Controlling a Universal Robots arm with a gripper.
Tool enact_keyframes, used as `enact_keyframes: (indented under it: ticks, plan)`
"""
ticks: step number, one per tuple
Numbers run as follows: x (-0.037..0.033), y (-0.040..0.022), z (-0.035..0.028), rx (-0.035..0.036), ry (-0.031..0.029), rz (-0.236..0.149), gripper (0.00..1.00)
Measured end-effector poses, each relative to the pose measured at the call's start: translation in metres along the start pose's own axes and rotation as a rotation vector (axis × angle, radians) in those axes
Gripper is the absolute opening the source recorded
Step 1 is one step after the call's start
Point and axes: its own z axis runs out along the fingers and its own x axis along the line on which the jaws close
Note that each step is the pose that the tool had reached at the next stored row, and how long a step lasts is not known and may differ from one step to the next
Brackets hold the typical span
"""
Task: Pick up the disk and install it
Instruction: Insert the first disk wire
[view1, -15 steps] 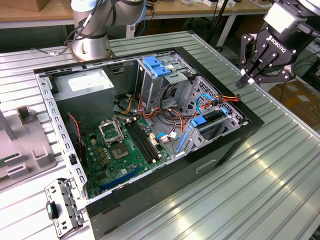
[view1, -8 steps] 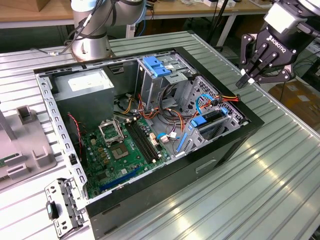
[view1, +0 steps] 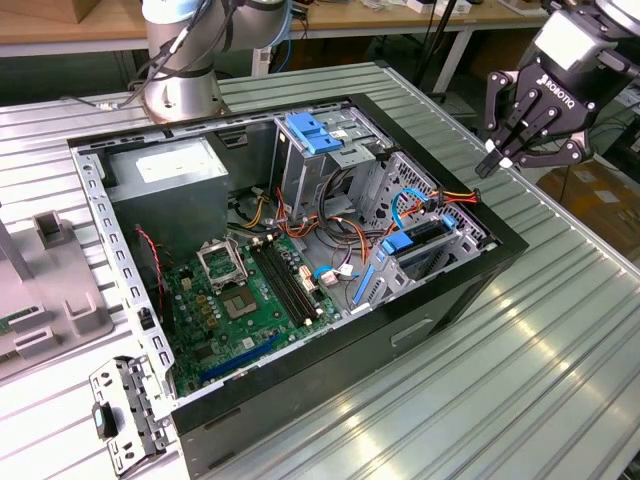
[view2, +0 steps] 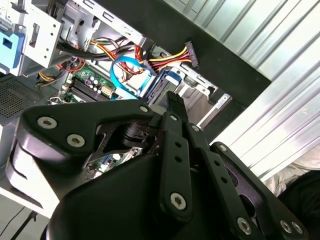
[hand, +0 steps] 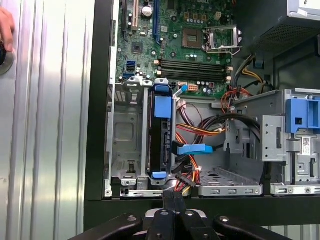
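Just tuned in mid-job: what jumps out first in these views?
An open computer case lies on its side on the ribbed metal table, green motherboard exposed. In the first wrist view, the disk with blue rails stands edge-on in the drive bay near the case's front wall, beside a tangle of coloured cables. The gripper hovers empty over the table beyond the case's rim at the exterior view's right, fingertips together.

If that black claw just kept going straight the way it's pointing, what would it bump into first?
Probably the computer case's black edge, or just past it the loose yellow and red wire plug beside the disk standing in its bay. The gripper hangs outside the case, fingers closed together; depth is hard to judge.
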Motion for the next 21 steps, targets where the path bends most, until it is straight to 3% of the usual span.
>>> enact_keyframes:
  ticks: [12, 21]
  plan:
    - [0.0058, -0.0078, 0.0174, -0.0063, -0.0001, 0.0, 0.11]
    - [0.0075, -0.0137, 0.0256, -0.0071, 0.0, 0.0, 0.11]
